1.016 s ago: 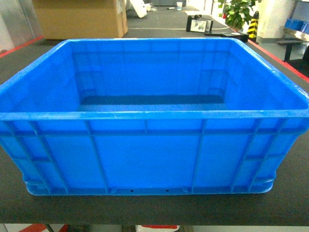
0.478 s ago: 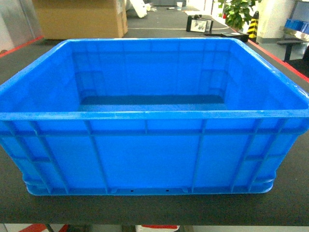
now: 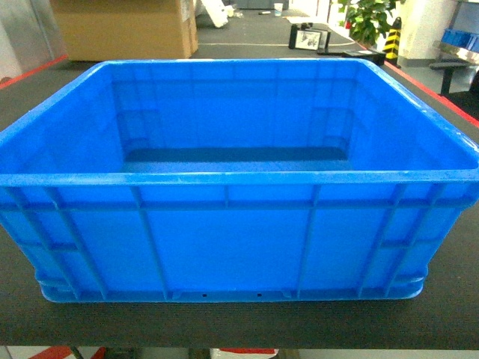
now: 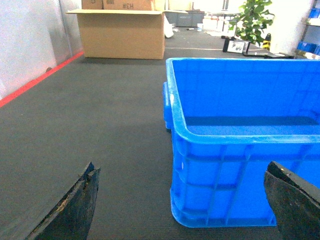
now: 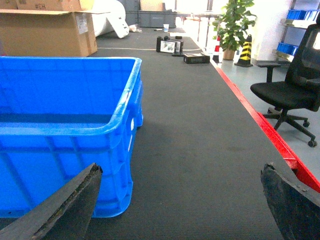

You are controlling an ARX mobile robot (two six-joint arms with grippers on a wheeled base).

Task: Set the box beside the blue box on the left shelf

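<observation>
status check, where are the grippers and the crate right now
Left gripper open, jaws straddling the crate's left near corner. Right gripper open at its right near corner, not touching. Crate empty on dark mat. Nothing blocking.

A dark grey, finely textured counter (image 3: 449,299) fills the lower part of every view, edged by a red strip (image 5: 260,122) that runs along the right side of the right wrist view and along the left edge of the left wrist view. At the upper left of the frame stands a large open cardboard carton (image 4: 122,32). A leafy potted plant (image 5: 232,22) sits at the upper right, with a yellow-and-black striped cone (image 5: 245,50) just beside it. A black office chair (image 5: 295,92) stands on the pale floor at the right edge. Small dark items (image 5: 170,45) lie far back on the counter.
</observation>
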